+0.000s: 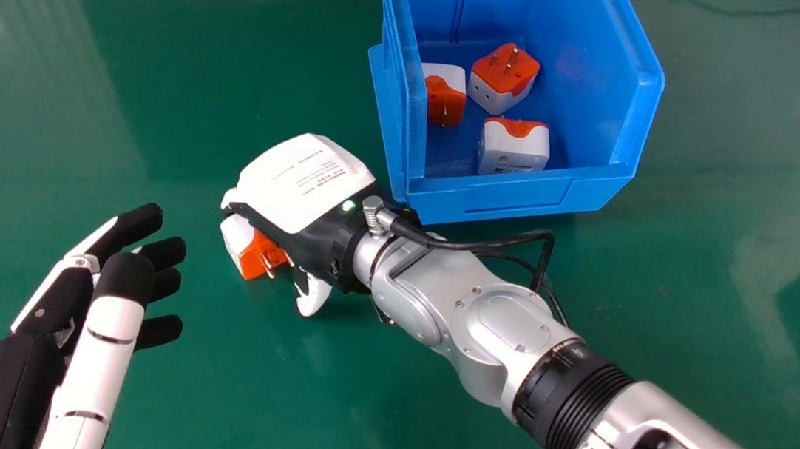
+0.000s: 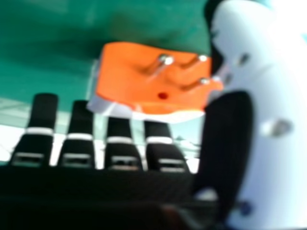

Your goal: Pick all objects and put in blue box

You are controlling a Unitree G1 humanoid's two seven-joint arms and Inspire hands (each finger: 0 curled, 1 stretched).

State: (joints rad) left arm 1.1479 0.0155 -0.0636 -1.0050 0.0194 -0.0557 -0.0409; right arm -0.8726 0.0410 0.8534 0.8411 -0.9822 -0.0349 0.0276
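Plastic, stiff and probably light: we should take the plug (image 1: pixel 255 252) by its smooth sides, clear of the prongs (image 2: pixel 165 60). It lies on the desk (image 1: pixel 719 303), left of the box (image 1: pixel 522 196), under our right hand (image 1: pixel 300 184), fingers straight.

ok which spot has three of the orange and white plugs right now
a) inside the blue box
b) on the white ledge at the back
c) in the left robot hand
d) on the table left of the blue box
a, since three orange and white plugs sit on the floor of the blue box, within its walls.
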